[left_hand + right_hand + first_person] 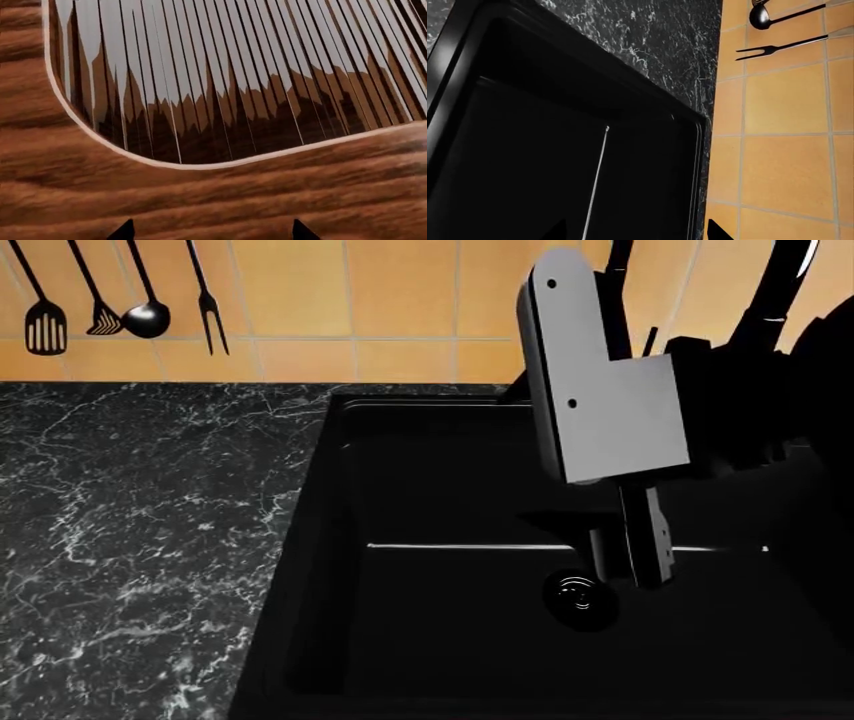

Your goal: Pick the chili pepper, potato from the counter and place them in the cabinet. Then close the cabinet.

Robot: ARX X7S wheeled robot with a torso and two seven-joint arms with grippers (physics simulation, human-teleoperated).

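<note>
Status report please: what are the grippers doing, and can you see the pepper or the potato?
Left gripper at wooden cabinet door, empty, fingertips apart. Right gripper over sink, empty. Chili pepper, potato not in view.

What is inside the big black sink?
The sink holds only a round drain on its floor, no vegetables. The right arm hangs over it and hides part of the back wall and floor. The front corners are too dark to see.

Counter (134, 540) – veined polished stone; sink (441, 490) matt black; cabinet door (213, 200) – grained wood.
</note>
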